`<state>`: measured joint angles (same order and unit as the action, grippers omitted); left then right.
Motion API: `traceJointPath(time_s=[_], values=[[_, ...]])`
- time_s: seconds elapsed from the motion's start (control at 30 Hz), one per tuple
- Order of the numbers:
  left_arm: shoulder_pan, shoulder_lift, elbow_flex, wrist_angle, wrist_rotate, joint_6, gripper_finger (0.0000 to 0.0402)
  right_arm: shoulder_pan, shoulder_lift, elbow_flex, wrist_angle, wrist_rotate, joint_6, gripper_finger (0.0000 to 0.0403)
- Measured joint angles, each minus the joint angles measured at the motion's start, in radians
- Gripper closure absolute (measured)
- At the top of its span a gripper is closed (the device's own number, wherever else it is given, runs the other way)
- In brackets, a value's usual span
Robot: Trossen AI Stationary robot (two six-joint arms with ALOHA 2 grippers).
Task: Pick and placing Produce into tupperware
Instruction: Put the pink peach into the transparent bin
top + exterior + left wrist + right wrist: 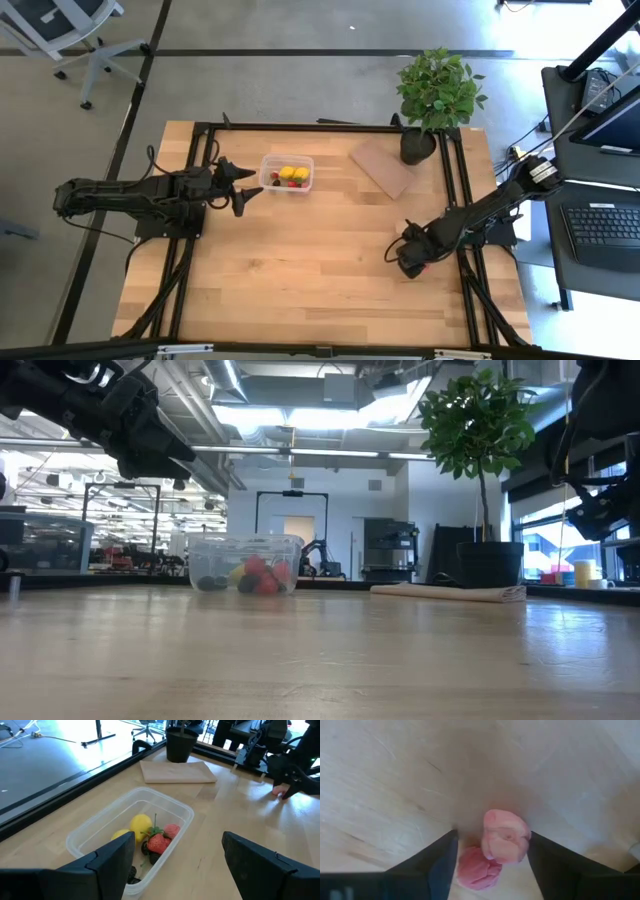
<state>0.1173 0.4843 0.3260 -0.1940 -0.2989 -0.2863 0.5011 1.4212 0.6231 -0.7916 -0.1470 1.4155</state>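
The clear tupperware (287,175) stands on the table's far left part and holds yellow lemon-like pieces (141,824), red strawberry-like pieces (159,841) and dark berries. My left gripper (250,188) is open and empty just left of the tupperware and above table height; its fingers frame the container in the left wrist view (178,840). My right gripper (405,258) is open and low over the table's right part. Its fingers stand on either side of two pink pieces of produce (506,840) that lie on the wood. My right gripper comes from above, pointing down, with one finger (542,857) close against the upper pink piece (522,836) and the other finger (442,857) beside the lower piece (475,870). Whether either finger touches a piece, I cannot tell. Both pieces lie on the table.
A folded brown cloth or paper lies at the far right. A potted plant (437,95) stands behind it at the far edge. Black frame rails run along the table's left and right sides. Bare wood lies between the tupperware and my right gripper.
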Motion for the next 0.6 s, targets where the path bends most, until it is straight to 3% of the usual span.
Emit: traceJointPath(time_s=[0.4,0.6], values=[[0.0,0.0,0.0,0.0,0.004,0.0,0.0111,0.0,0.005,0.001,0.004,0.02,-0.004,0.0296],[0.0,0.0,0.0,0.0,0.004,0.0,0.0111,0.0,0.005,0.001,0.013,0.022,-0.006,0.033]])
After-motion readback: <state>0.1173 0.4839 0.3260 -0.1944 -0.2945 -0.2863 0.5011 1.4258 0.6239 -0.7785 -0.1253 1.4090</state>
